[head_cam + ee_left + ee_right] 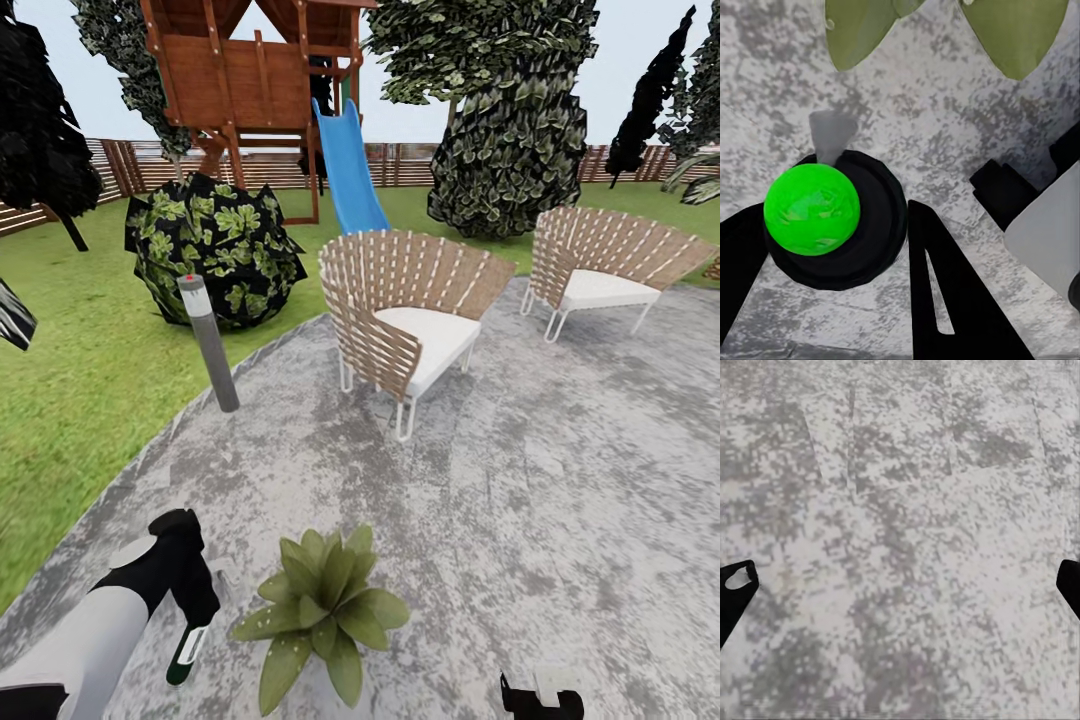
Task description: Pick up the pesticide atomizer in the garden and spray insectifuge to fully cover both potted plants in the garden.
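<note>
A potted plant (pixel 325 600), a low rosette of pointed speckled green leaves, sits on the round grey patio (pixel 560 520) near the front. Just left of it, my left gripper (pixel 190 600) is shut on the pesticide atomizer (pixel 186 650), whose white and dark green body hangs below the fingers. In the left wrist view the atomizer (pixel 832 217) appears as a bright green ball on a black round part held between the two black fingers (pixel 941 292), with the plant's leaves (pixel 1020 37) just beyond. My right gripper (pixel 540 698) hangs open over bare paving (pixel 900 540).
Two wicker chairs (pixel 410 310) (pixel 605 265) with white cushions stand on the patio's far side. A grey bollard lamp (pixel 210 345) stands at the patio's left edge, with a leafy bush (pixel 215 245) behind it. Lawn (pixel 70 390), a play tower with a blue slide (pixel 350 170) and a wooden fence lie beyond.
</note>
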